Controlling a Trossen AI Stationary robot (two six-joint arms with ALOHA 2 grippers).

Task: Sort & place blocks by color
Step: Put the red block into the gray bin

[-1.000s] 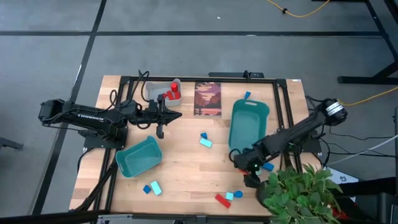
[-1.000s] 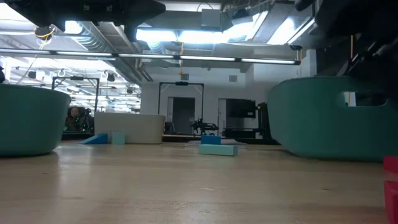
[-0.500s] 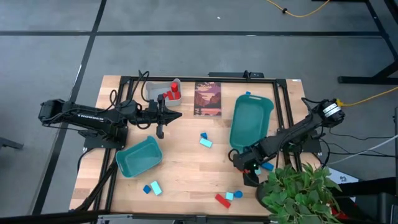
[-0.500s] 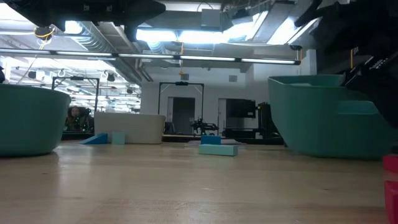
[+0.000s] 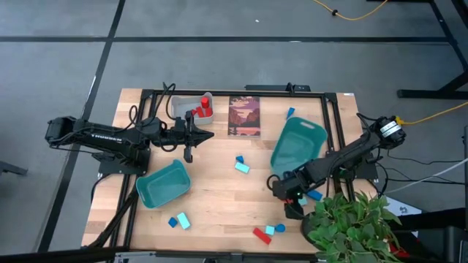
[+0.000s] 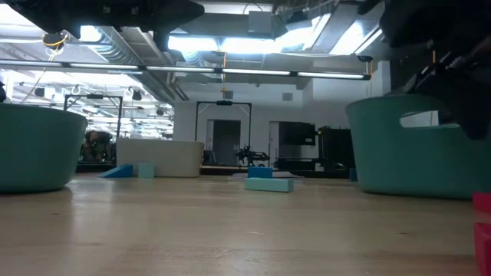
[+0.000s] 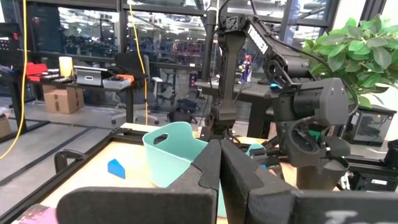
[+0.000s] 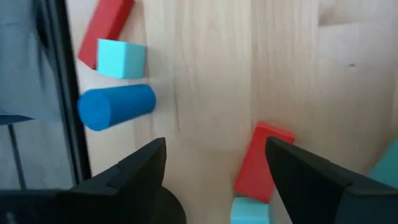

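Note:
My right gripper point(image 8: 214, 155) stands open and points down over the near right of the table point(image 5: 219, 197). A red block point(image 8: 261, 163) with a cyan block point(image 8: 249, 211) lies under it. A red bar point(image 8: 106, 28), a cyan cube point(image 8: 121, 58) and a blue cylinder point(image 8: 117, 107) lie close by. More blue and cyan blocks point(image 5: 240, 164) are scattered about. A teal bin point(image 5: 296, 145) lies slantwise beside the right gripper point(image 5: 292, 209). My left gripper point(image 5: 191, 139) hangs shut and holds nothing near the grey bin point(image 5: 183, 106) with red blocks point(image 5: 201, 109). My right gripper's open fingers point(image 8: 130, 177) hang over the wood and touch no block. The gripper's body stands close against the teal bin's near end point(image 5: 280, 174). I cannot tell whether the two touch.
A second teal bin point(image 5: 163, 184) stands near the left, with a blue and a cyan block point(image 5: 178, 220) in front of it. A dark picture card point(image 5: 244, 115) lies at the far middle, a blue block point(image 5: 290, 112) beside it. A green plant point(image 5: 351, 226) overhangs the near right corner.
The teal bin on the right has turned on the table. Its far end has swung toward the right edge, while its near end has stayed by my right gripper. Both grippers have kept their places and their openings.

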